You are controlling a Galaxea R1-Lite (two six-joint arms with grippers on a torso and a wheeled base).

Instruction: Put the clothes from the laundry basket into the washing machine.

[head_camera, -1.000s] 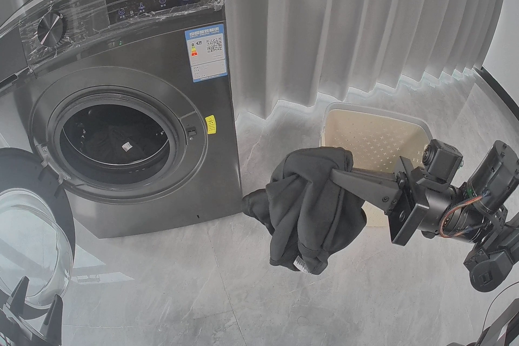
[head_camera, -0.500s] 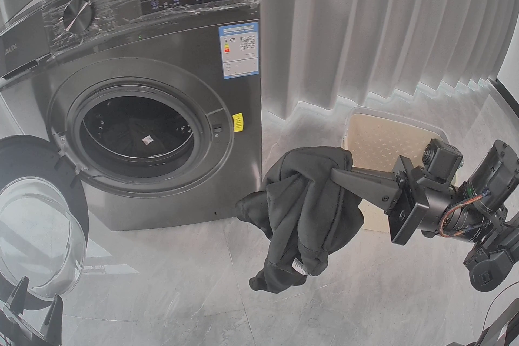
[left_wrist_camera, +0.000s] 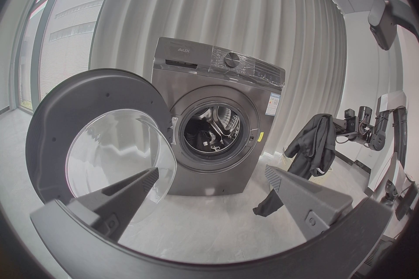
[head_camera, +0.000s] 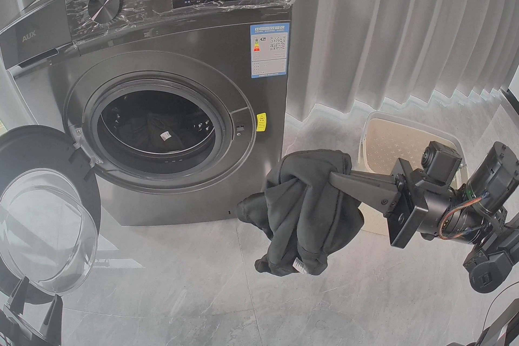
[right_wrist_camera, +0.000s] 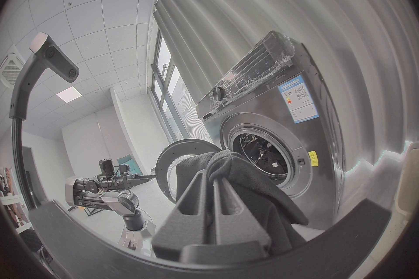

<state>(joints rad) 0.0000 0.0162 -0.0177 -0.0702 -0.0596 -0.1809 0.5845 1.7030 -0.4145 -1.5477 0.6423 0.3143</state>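
My right jaws are closed on a bunched black cloth garment [head_camera: 308, 212]. It hangs from their tips in a loose knot of folds, and a small white tag shows near its lower edge. Just behind those jaws, partly hidden by them, a cream perforated plastic laundry basket [head_camera: 403, 139] stands on the grey marbled floor [head_camera: 178, 282], close against the white pleated curtain [head_camera: 389, 12].

To the left of the right jaws, apart from the hanging garment, is the dark grey front-loading washing machine [head_camera: 178, 39]. Its control panel is wrapped in clear film. The drum mouth faces me, and dark clothes with a white tag [head_camera: 157, 133] already lie inside it.

The round door with its clear glass bowl [head_camera: 46, 233] is swung fully open towards my left side. My left jaws are spread wide apart, low down and just beside that door's lower rim. From the left wrist view I look between them straight at the open drum, with the garment off to one side.
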